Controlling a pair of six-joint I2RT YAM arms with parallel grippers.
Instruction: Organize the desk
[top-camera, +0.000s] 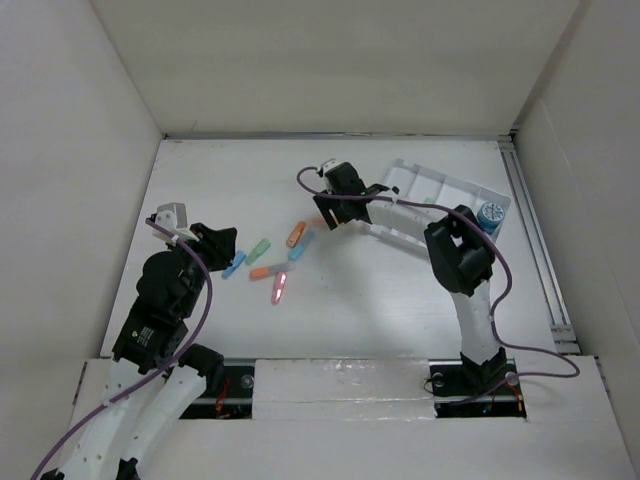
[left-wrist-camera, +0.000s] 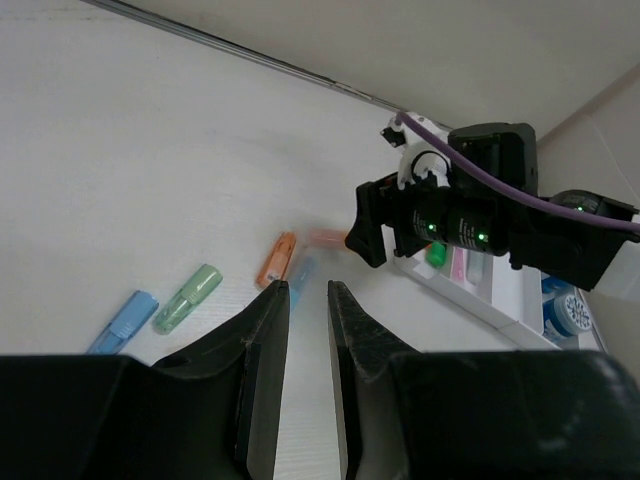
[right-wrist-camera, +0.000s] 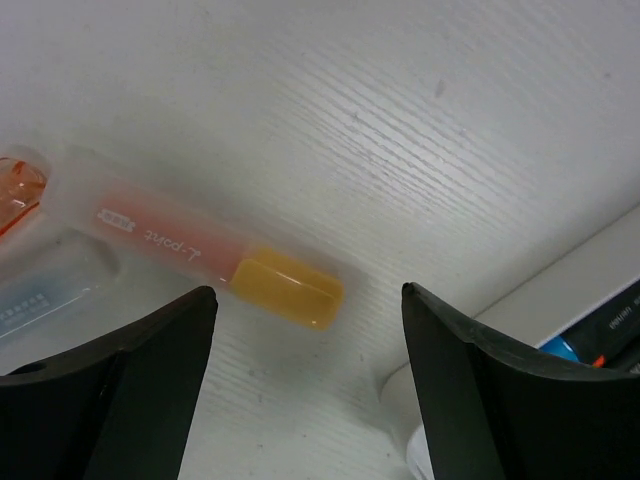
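Several highlighters lie mid-desk (top-camera: 400, 300): blue (top-camera: 234, 265), green (top-camera: 259, 247), orange (top-camera: 296, 234), light blue (top-camera: 302, 246), another orange (top-camera: 265, 271) and pink (top-camera: 280, 288). My right gripper (top-camera: 335, 208) is open wide and low over a salmon highlighter with an orange cap (right-wrist-camera: 200, 255), beside the white compartmented tray (top-camera: 430, 200); its tips (right-wrist-camera: 308, 290) straddle the capped end without touching it. My left gripper (top-camera: 215, 243) hovers left of the pile; its jaws (left-wrist-camera: 308, 285) stand a narrow gap apart, empty, pointing toward the light blue highlighter (left-wrist-camera: 300, 272).
The tray (left-wrist-camera: 470, 300) holds a green and a pink marker. A blue roll (top-camera: 490, 215) sits at its right end. White walls close in the desk on three sides, and a metal rail (top-camera: 535, 240) runs along the right edge.
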